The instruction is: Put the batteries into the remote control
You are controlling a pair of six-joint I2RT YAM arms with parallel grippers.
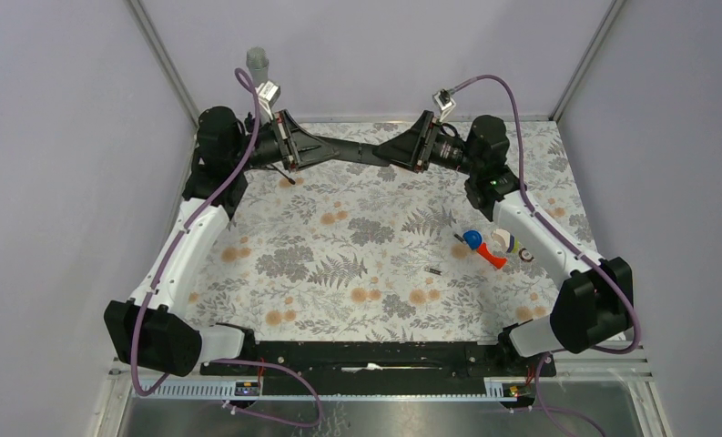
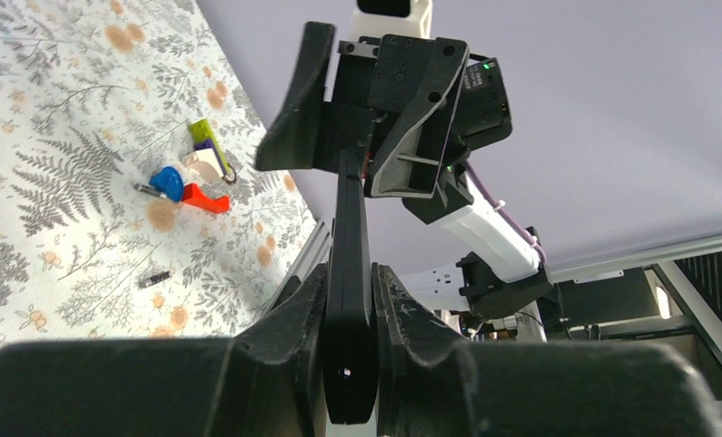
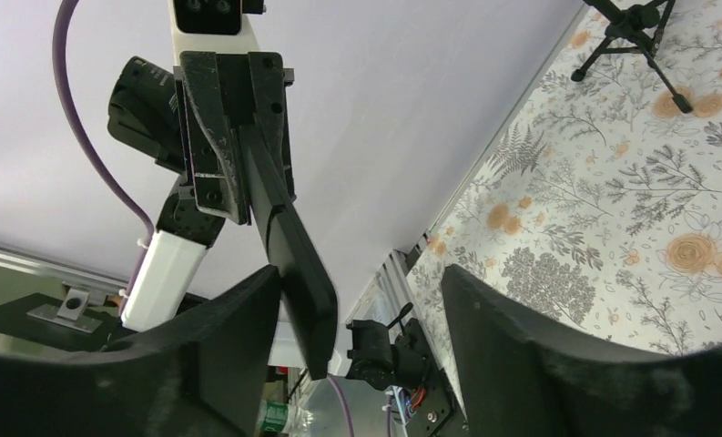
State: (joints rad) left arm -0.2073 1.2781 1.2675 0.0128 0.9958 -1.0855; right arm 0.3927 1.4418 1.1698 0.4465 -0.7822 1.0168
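Seen from above, the remote control [image 1: 361, 153] hangs over the worktop's [image 1: 339, 237] far edge, bridging the two arms. One battery [image 1: 434, 270] lies right of centre, nearer the near edge. The left wrist view shows the left gripper [image 2: 350, 273] clamped on one end of the remote. In the right wrist view, the right gripper [image 3: 359, 287] is spread wide around the other end, holding nothing. This looks like positioning the remote. The next move probably calls for a steady hold while the battery is fetched.

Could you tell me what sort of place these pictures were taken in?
Probably a robotics lab test cell: left arm and right arm bolted to a table enclosed by plain walls and metal posts.
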